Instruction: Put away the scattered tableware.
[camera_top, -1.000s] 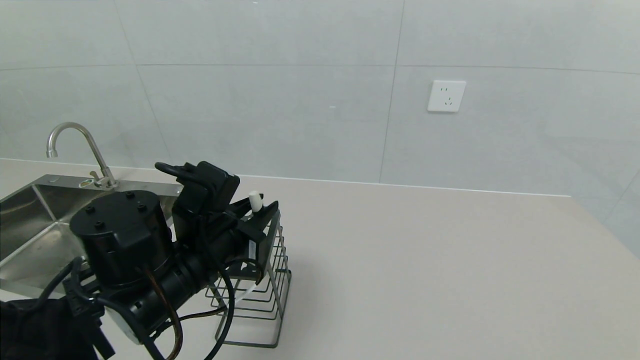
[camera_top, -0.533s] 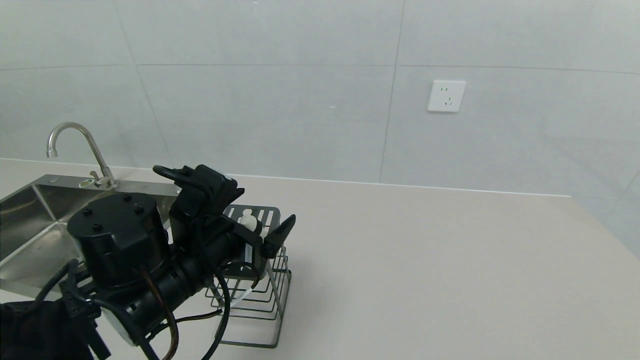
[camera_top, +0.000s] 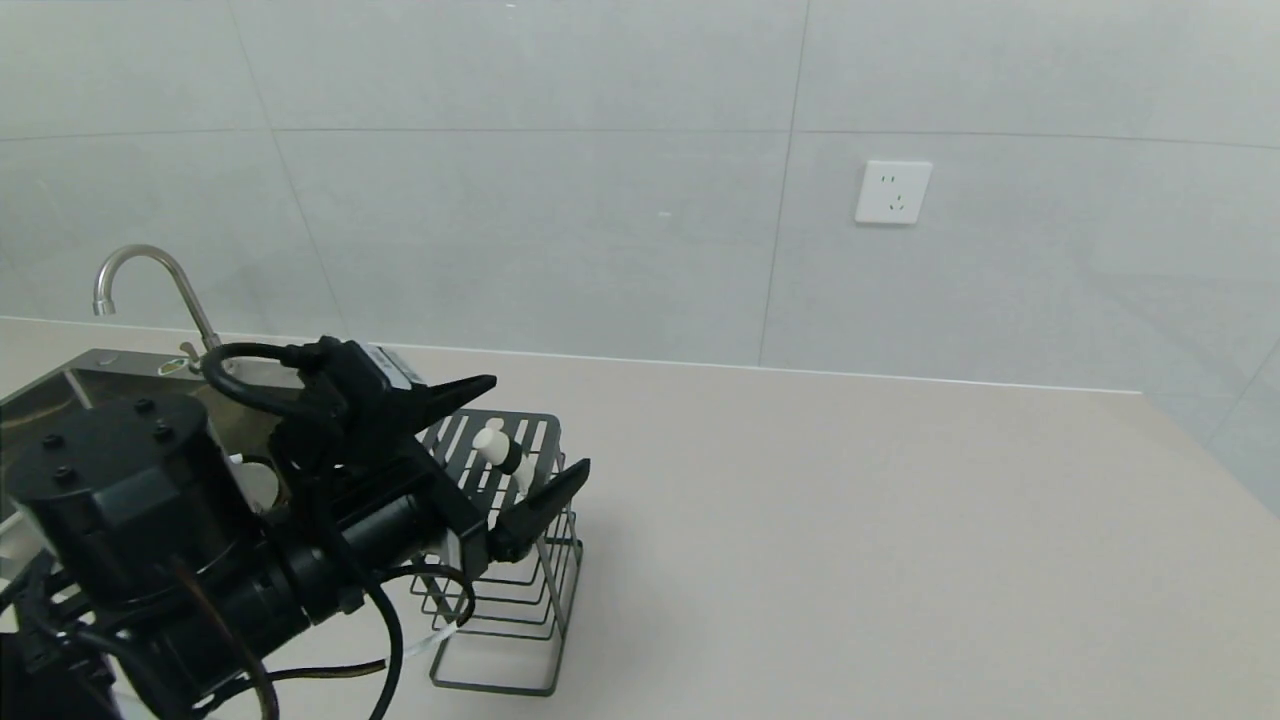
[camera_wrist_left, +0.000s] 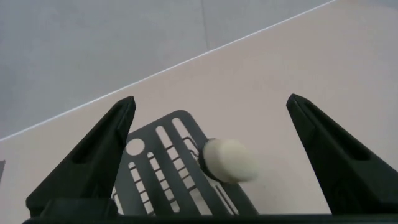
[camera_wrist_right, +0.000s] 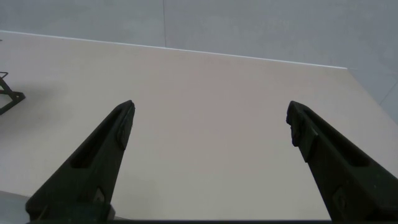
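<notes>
A dark wire cutlery rack (camera_top: 505, 590) stands on the beige counter beside the sink. A utensil with a white handle end (camera_top: 492, 441) leans at a slant in it, poking through the slotted top plate (camera_top: 520, 440). My left gripper (camera_top: 540, 420) is open just above the rack, its fingers apart on either side of the handle and not touching it. The left wrist view shows the same white handle end (camera_wrist_left: 230, 160) over the slotted plate (camera_wrist_left: 158, 168), below the open left gripper (camera_wrist_left: 210, 102). My right gripper (camera_wrist_right: 210, 107) hangs open over bare counter, holding nothing.
A steel sink (camera_top: 110, 358) with a curved faucet (camera_top: 150, 280) lies left of the rack. A white wall socket (camera_top: 892, 192) sits on the tiled wall. The counter (camera_top: 850, 540) stretches wide to the right. A corner of the rack (camera_wrist_right: 7, 96) shows in the right wrist view.
The left gripper, shut on the white-handled utensil above the rack, has opened; the utensil now leans in the rack. The left arm has shifted slightly towards the sink.
</notes>
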